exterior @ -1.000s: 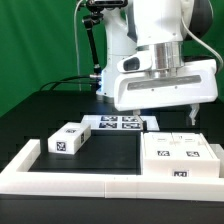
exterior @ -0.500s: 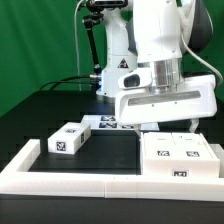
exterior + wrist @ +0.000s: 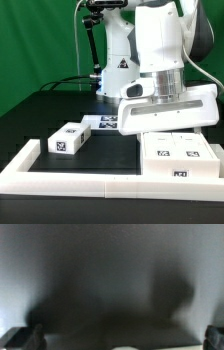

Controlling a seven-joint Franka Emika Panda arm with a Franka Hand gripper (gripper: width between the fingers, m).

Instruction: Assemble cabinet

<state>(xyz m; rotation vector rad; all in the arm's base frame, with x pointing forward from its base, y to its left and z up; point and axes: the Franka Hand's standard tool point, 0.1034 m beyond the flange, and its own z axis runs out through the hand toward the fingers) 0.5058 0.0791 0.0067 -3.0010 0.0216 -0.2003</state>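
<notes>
The cabinet [image 3: 180, 156] is the large white box with square markers on its top and front, at the exterior view's right, inside the low white frame. My gripper [image 3: 170, 128] hangs low behind the cabinet, at its far side, and its fingers are mostly hidden behind the cabinet. In the wrist view the gripper [image 3: 122, 339] shows only dark fingertips [image 3: 30, 336] at the picture's two edges, wide apart, with nothing held between them. The rest of that view is dark and blurred. A small white drawer block [image 3: 68, 138] with markers lies at the exterior view's left.
The low white border frame [image 3: 60, 176] runs along the front and left of the black table. The marker board [image 3: 106, 122] lies flat behind the block, near the arm's base. A green backdrop stands behind.
The hand has come down behind the cabinet and shifted slightly to the exterior view's right. The cabinet and the block have not moved.
</notes>
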